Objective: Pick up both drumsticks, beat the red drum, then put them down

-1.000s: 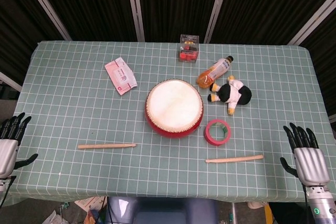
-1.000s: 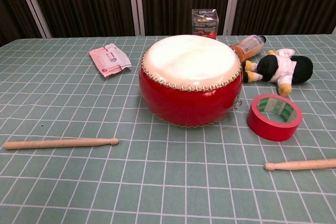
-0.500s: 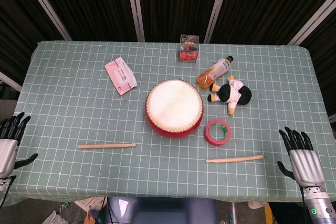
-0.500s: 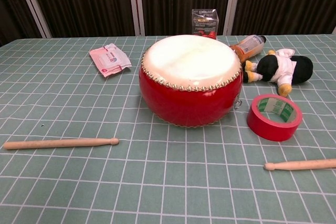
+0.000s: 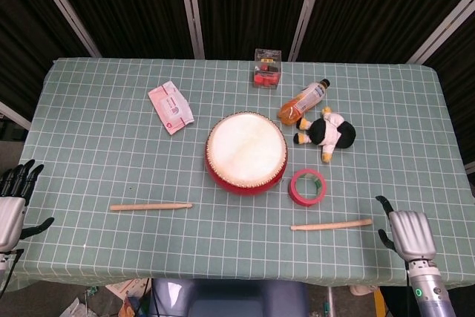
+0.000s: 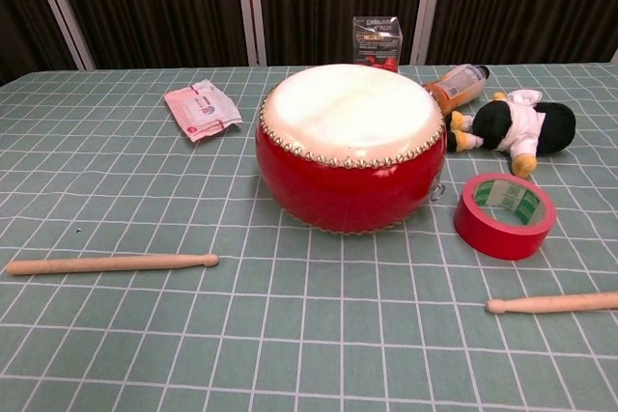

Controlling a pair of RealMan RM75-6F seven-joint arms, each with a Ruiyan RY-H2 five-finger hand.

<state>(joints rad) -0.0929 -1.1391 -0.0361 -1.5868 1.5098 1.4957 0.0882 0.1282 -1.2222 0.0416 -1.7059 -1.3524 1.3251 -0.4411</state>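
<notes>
The task is at its opening step: neither drumstick is picked up, and both lie flat on the checked tablecloth (image 5: 89, 109). The left drumstick (image 5: 151, 206) lies in the lower left of the head view, its long axis running almost left to right, bead tip pointing right toward the red drum (image 5: 246, 153). The right drumstick (image 5: 331, 224) lies in the lower right, also near horizontal, its tip pointing left and its butt end near the right hand (image 5: 407, 231).

That right hand sits at the lower right edge, just beside the stick's butt end and holding nothing; its fingers seem folded out of sight, with only the thumb showing, so I cannot tell how far open it is. The left hand (image 5: 12, 206) hangs at the far left edge, well apart from its stick, fingers apart and empty.

The next move probably calls for each hand to come in over its stick's butt end and close around the shaft. The drum stands in the middle, with a roll of red tape (image 5: 307, 186) just to its right.
</notes>
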